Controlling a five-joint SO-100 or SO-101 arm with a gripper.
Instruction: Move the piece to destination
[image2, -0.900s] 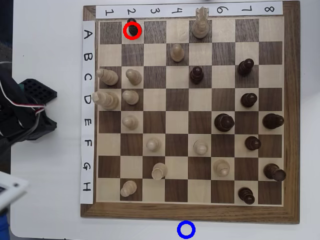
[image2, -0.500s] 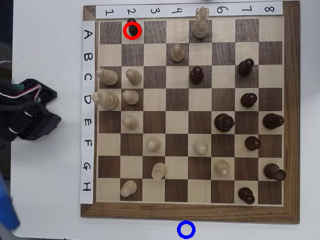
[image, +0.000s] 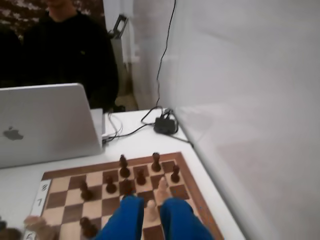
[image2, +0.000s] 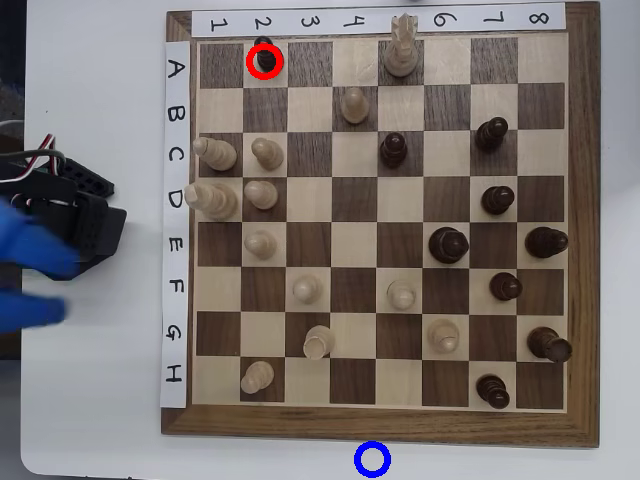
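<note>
The piece (image2: 265, 56) is sitting on square A2 inside the red ring (image2: 265, 61), near the chessboard's (image2: 380, 425) top-left corner in the overhead view. The blue end effector (image2: 35, 285) is hovering off the board's left edge over the white worktop (image2: 100, 400), fingers spread, gripping nothing. The blue ring (image2: 372, 459) is lying on the worktop just below the board.
</note>
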